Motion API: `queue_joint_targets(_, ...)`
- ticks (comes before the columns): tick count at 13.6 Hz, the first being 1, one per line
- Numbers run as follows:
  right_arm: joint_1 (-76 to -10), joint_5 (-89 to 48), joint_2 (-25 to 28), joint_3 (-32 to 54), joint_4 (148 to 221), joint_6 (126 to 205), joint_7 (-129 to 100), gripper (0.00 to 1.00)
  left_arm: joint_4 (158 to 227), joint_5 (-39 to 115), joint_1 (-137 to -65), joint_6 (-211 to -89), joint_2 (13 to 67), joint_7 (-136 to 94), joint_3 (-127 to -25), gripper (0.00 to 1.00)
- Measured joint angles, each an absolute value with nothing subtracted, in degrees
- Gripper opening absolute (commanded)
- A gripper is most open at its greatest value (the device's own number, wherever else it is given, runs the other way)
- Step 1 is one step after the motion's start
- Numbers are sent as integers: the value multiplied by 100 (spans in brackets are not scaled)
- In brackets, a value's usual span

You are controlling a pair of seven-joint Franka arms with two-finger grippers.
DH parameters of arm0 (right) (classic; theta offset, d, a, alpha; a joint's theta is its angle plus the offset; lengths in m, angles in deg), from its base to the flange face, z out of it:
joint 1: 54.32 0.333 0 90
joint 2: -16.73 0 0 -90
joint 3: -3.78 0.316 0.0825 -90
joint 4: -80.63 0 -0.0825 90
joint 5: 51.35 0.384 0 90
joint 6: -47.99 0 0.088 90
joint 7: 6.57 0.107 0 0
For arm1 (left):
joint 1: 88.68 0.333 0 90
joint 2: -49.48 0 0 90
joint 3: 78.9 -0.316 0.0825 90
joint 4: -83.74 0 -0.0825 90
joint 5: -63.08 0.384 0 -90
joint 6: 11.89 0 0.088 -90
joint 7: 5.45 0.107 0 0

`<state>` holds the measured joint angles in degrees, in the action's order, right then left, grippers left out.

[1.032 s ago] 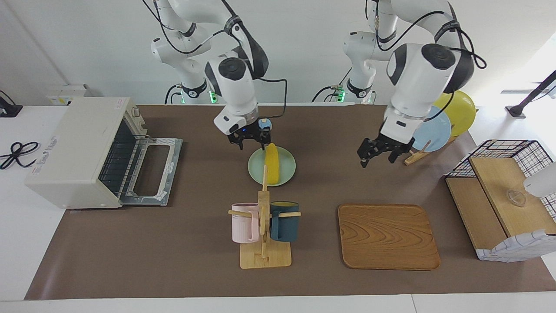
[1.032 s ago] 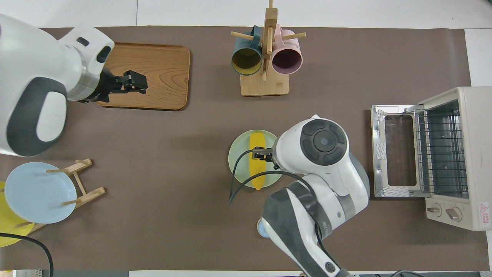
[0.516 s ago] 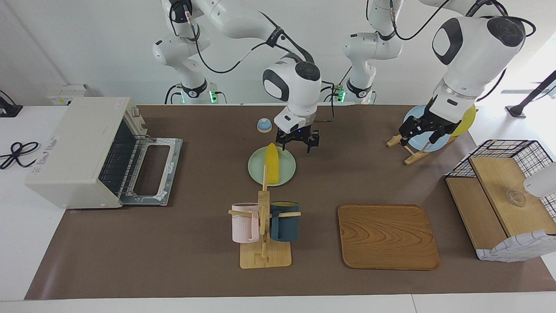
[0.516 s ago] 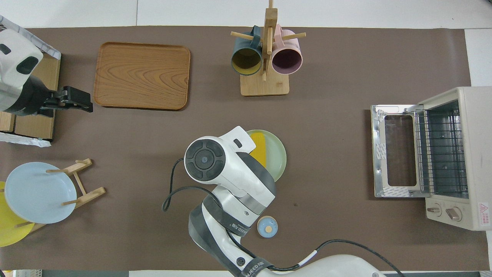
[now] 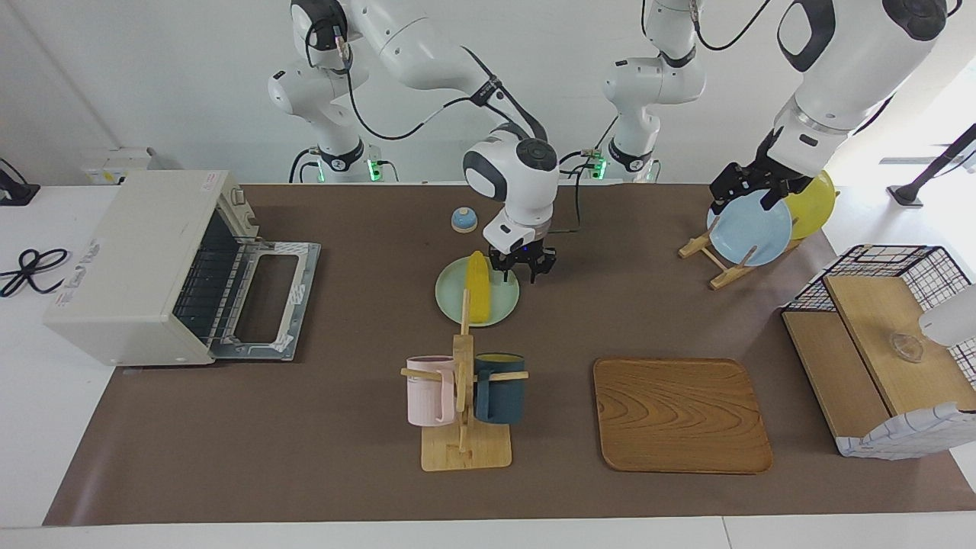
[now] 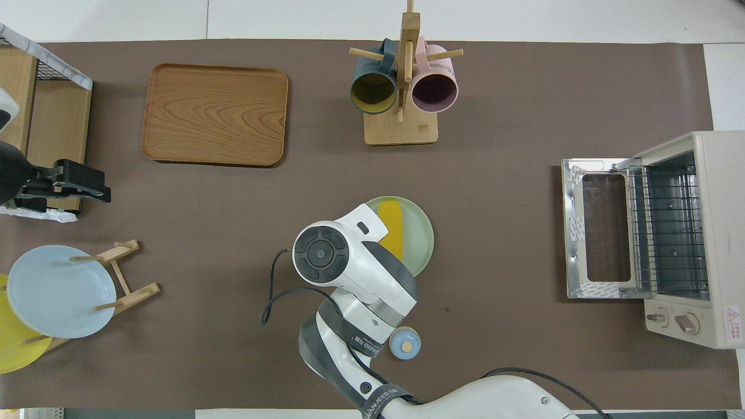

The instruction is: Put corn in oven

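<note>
The yellow corn (image 5: 477, 286) lies on a pale green plate (image 5: 505, 303) in the middle of the table. In the overhead view the corn (image 6: 391, 224) is partly covered by the right arm's wrist. My right gripper (image 5: 520, 273) hangs low over the plate's edge toward the left arm's end, beside the corn. Its fingers are apart and hold nothing. The cream oven (image 5: 130, 259) stands at the right arm's end with its door (image 5: 267, 301) dropped flat open, wire rack showing. My left gripper (image 5: 751, 191) waits open, raised high near the plate rack.
A mug rack (image 5: 463, 396) with a pink and a dark blue mug stands farther from the robots than the plate. Beside it lies a wooden tray (image 5: 681, 415). At the left arm's end are a blue plate (image 5: 751, 229) on its rack and a basket rack (image 5: 877, 343), and a small blue bell (image 5: 463, 219) is beside the right arm.
My right gripper has swung across the plate from the oven's side to the left arm's side, dropped lower, and its fingers have narrowed. The left arm has lifted and pulled back toward the plate rack.
</note>
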<state>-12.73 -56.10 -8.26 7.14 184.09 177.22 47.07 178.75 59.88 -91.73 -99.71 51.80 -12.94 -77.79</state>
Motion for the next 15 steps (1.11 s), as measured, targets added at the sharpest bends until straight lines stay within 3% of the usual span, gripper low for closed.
queue_joint_targets(3, -1268, -5612, -746, 714, 18689, 17863, 4707, 21, 17893, 5988, -9117, -10021, 5177, -1294, -7710, 100)
queue_joint_targets(4, -1268, -5612, -725, 714, 18718, 17865, 4707, 1, 17912, 5988, -9118, -10080, 5175, -1294, -7701, 100)
queue_joint_targets(8, -1267, -5754, -654, 711, 18717, 17750, 4695, 0, 18023, 5990, -9113, -10420, 5133, -1294, -7700, 100)
queue_joint_targets(15, -1553, -6495, -480, 600, 17923, 15988, 3527, 0, 18050, 6055, -9075, -10454, 5117, -1294, -7698, 100)
